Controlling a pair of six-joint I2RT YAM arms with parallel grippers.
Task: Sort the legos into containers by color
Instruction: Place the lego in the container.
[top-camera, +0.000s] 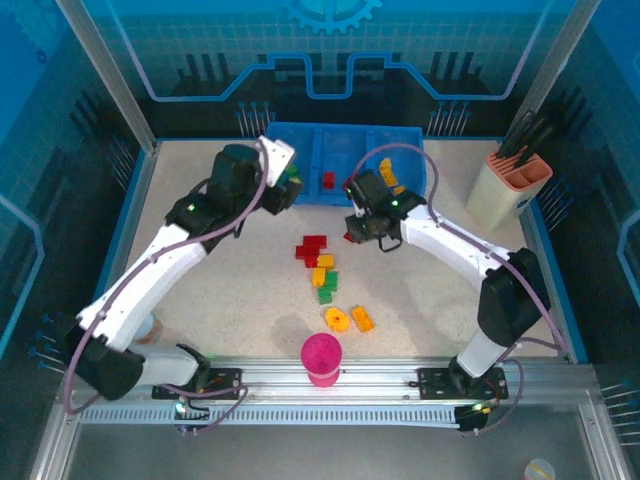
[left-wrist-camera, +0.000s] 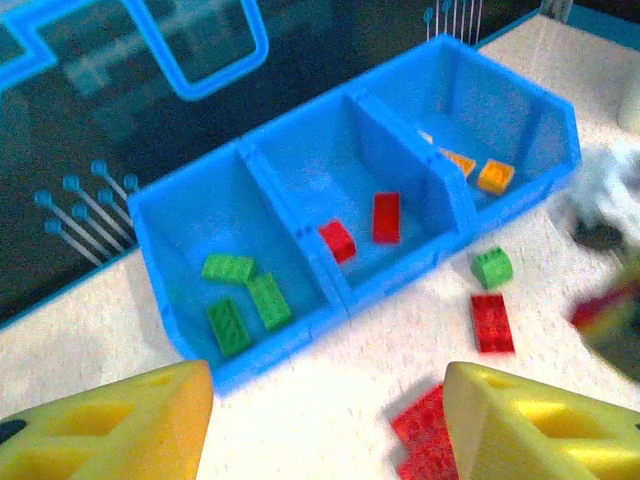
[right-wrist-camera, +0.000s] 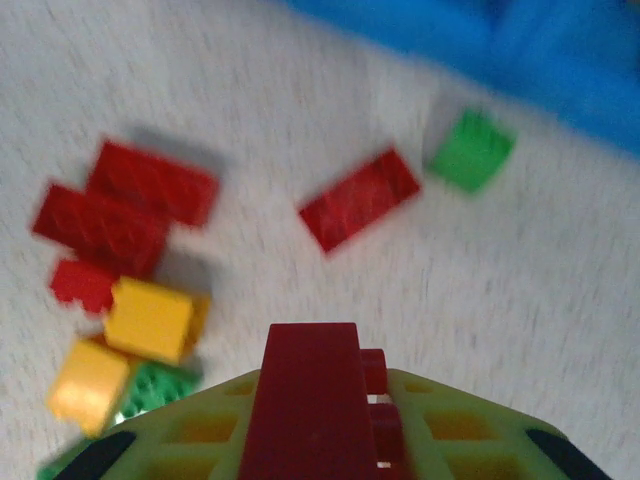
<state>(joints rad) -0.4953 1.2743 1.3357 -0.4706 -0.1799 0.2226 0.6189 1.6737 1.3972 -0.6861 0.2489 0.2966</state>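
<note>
From above, the blue tray (top-camera: 305, 150) lies at the far side of the bench (top-camera: 220, 260). My left jaws hang over its near left corner. My right jaws hang just in front of its middle, with a red brick (top-camera: 348, 238) at their tip. Another red brick (top-camera: 328, 181) lies in the tray's middle compartment. In front of the tray sits a loose pile (top-camera: 320, 265) of red, yellow and green bricks. Further from the tray are a round yellow brick (top-camera: 337, 319) and an orange brick (top-camera: 362, 320) just beside it. A magenta cup (top-camera: 321, 360) stands well apart from the tray, by my bases. A holder (top-camera: 508, 185) stands to the tray's right.

At my left wrist the jaws are wide apart and grip nothing, with a yellow finger (left-wrist-camera: 120, 420) at each lower corner. The tray's left compartment holds three green bricks (left-wrist-camera: 268, 300), the middle one two red bricks (left-wrist-camera: 386, 217), and the right one orange bricks (left-wrist-camera: 495, 176). Just in front of the tray's right end, a green brick (left-wrist-camera: 492, 267) and a red one (left-wrist-camera: 491, 322) lie on the bench, apart from its wall.

My right wrist's view is blurred. These jaws are closed on the red brick (right-wrist-camera: 310, 400), which stands up between them. The tray's wall (right-wrist-camera: 520, 50) runs across the top right. Just in front of it lie the green brick (right-wrist-camera: 470, 150) and a flat red one (right-wrist-camera: 358, 198). Further from the tray, red, yellow (right-wrist-camera: 150, 318) and green bricks crowd together.
</note>
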